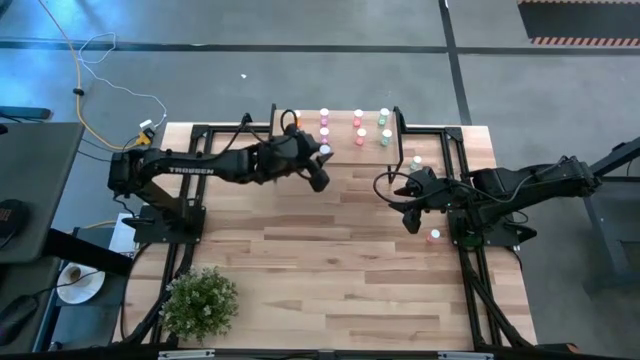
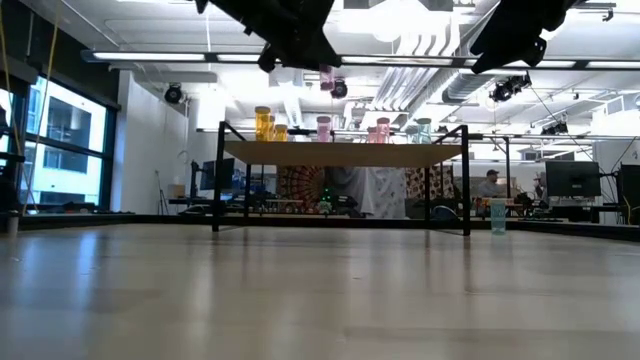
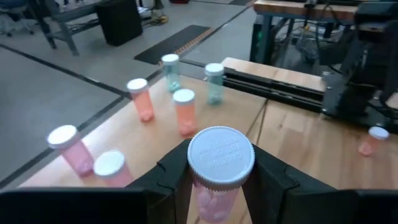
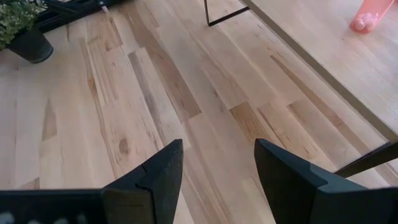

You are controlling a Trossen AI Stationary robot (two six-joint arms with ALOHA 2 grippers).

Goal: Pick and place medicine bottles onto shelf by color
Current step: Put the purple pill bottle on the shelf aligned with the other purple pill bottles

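Observation:
The shelf (image 1: 340, 148) stands at the table's far middle. On it are orange (image 1: 297, 117), pink (image 1: 324, 122), red (image 1: 358, 130) and green (image 1: 384, 125) bottles, grouped by colour; they also show in the low view (image 2: 323, 127). My left gripper (image 1: 320, 165) is shut on a pink bottle with a white cap (image 3: 221, 155), just above the shelf's near edge by the pink group. My right gripper (image 4: 217, 180) is open and empty, above the table to the right of the middle (image 1: 410, 215). Loose bottles stand on the table at the right (image 1: 434, 236) (image 1: 417, 160). My left gripper pinches the pink bottle's body just below its white cap (image 3: 208, 193) between its two fingers (image 3: 174, 177), one on each side. The fingers slant down from the table's left. The bottle hangs upright below the gripper (image 2: 327, 78), lifted clear of the shelf.
A potted plant (image 1: 200, 303) stands at the table's near left corner. Black frame rails (image 1: 470, 290) run along the table's sides. The shelf's thin black legs (image 2: 217, 180) stand on the tabletop. The light-wood tabletop (image 1: 330, 260) spreads between the arms.

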